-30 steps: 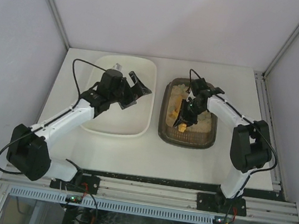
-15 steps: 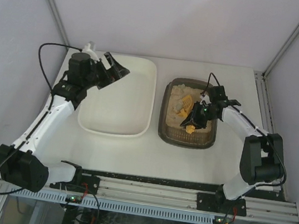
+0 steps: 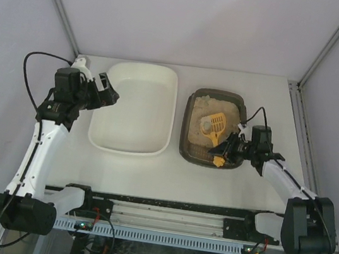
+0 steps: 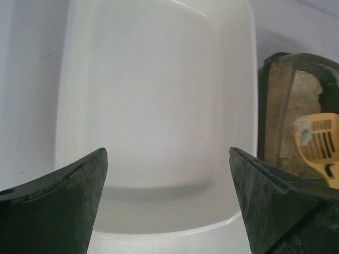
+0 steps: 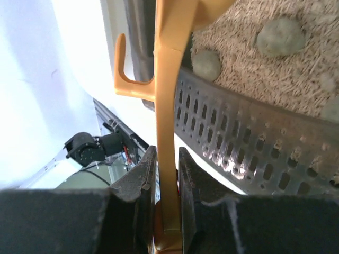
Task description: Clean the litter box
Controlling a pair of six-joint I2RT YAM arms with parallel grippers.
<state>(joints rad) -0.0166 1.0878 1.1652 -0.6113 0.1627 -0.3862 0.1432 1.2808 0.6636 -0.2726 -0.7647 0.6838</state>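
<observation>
The dark grey-brown litter box (image 3: pixel 186 126) with beige litter stands right of centre. A yellow slotted scoop (image 3: pixel 213 126) lies in it, head on the litter, handle reaching to the near right rim. My right gripper (image 3: pixel 228 150) is shut on the scoop handle (image 5: pixel 168 106) at that rim; its fingers (image 5: pixel 139 185) press both sides of it. Grey-green clumps (image 5: pixel 280 34) lie on the litter beside the box's perforated wall (image 5: pixel 238 137). My left gripper (image 3: pixel 106 92) is open and empty over the left rim of the white tub (image 3: pixel 130 140). Its wrist view shows the tub (image 4: pixel 159 95), the box (image 4: pixel 275 106) and the scoop (image 4: pixel 320 137).
The cream-white tub shows nothing inside it. Metal frame posts and white walls close the table at the back and sides. A rail with both arm bases (image 3: pixel 162 218) runs along the near edge.
My left arm swung back left, from over the tub to its left rim. My right arm pulled back toward the near right rim, drawing the scoop with it.
</observation>
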